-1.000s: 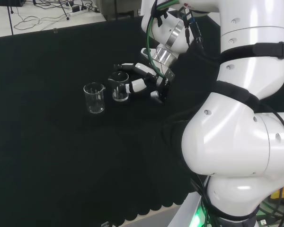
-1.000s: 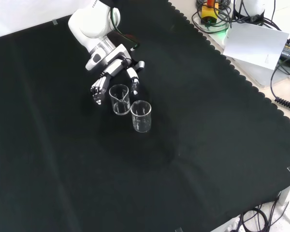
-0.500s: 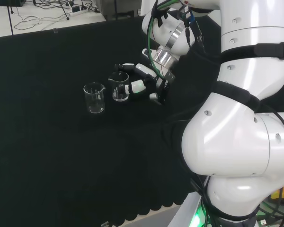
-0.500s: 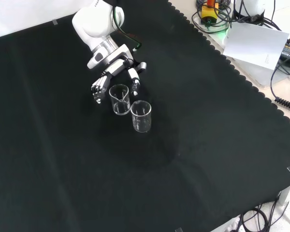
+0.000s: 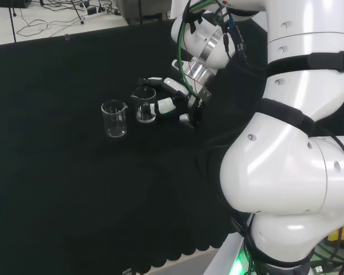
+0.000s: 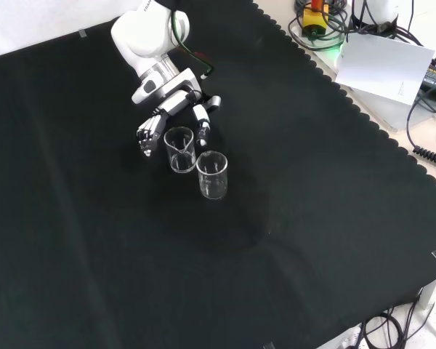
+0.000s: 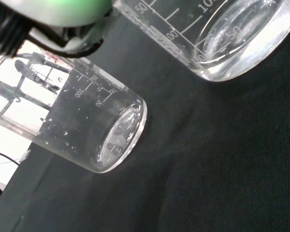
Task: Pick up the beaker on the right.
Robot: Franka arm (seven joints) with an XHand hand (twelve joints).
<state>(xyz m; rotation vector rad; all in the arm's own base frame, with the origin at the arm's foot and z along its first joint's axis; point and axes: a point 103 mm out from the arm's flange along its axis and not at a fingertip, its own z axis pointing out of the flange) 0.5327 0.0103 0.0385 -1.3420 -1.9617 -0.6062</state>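
While fingers and thumb flank the right beaker (image 5: pixel 144 105) on both sides, the hand (image 5: pixel 173 101) is open, not clamped. Second beaker (image 5: pixel 114 118) stands just left of it in the head view.

We see a small clear glass beaker with printed graduation marks (image 5: pixel 144 105) standing upright on the black cloth, the right one of two in the head view. In the front view it (image 6: pixel 180 149) stands farther off, just beside the other, seemingly empty.
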